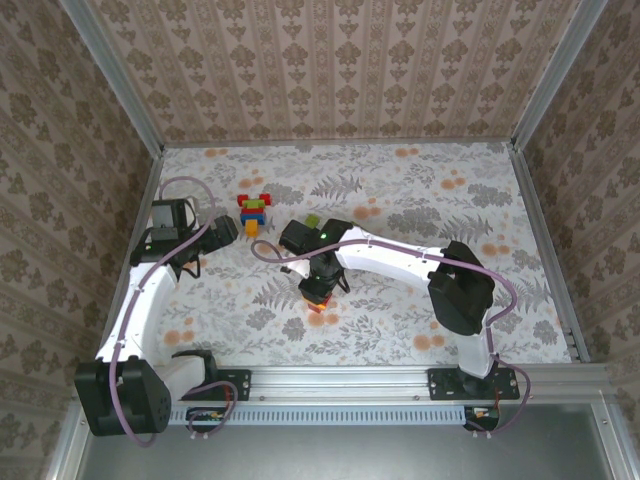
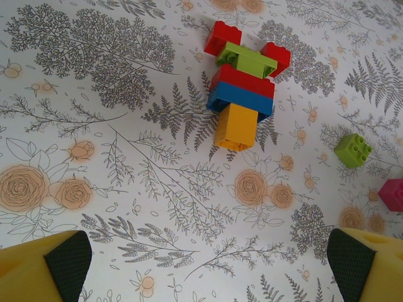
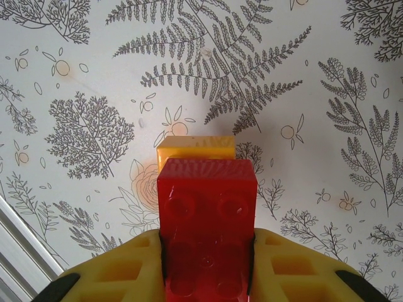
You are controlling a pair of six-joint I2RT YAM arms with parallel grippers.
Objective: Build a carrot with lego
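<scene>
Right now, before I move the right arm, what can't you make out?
- Right wrist view: orange brick mostly hidden behind the red brick in the right gripper; whether they are joined is unclear.
- Left wrist view: magenta brick cut off by the right edge.
- Top view: same bricks too small, partly under the right arm.

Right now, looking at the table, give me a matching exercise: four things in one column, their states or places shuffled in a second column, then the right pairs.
Column one
1. left gripper
2. right gripper
3. brick stack
4. loose green brick

Column two
A. shut on a red brick
B. lying loose, apart from the stack
C. open, holding nothing
D. red, green, blue and orange pieces joined together

Pairs: 1-C, 2-A, 3-D, 4-B
</scene>
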